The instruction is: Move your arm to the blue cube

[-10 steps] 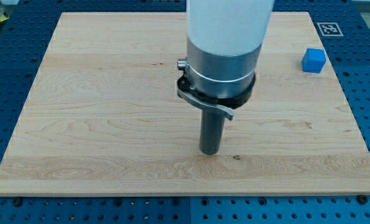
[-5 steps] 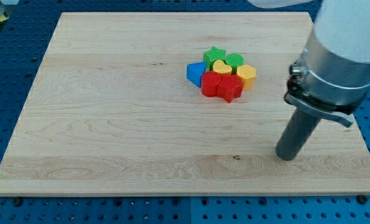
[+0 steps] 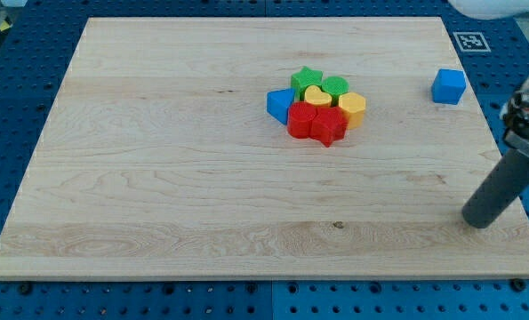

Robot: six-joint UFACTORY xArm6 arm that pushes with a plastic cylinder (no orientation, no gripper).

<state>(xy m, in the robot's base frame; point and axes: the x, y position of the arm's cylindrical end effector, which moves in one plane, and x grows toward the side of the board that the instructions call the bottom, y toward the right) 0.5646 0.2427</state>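
At the view's right edge, my tip (image 3: 480, 220) rests on the desk (image 3: 157, 178), well below the blue cube (image 3: 448, 86); no fingers. Nothing lies between. Clustered blocks (image 3: 317, 105) sit mid-desk.

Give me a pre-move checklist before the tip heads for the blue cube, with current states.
1. Target in view: ok. The blue cube sits alone near the board's right edge, toward the view's top.
2. Tip located: ok. My tip rests on the wooden board, toward the view's bottom from the cube and a little to its right.
3. Tip apart from the cube: ok, bare board lies between them.
4. Straight path clear: ok, no block lies between tip and cube.
5. Cluster out of the way: ok. The red star and its neighbours sit mid-board, well to the view's left.
6. Cube's far side: cannot tell.
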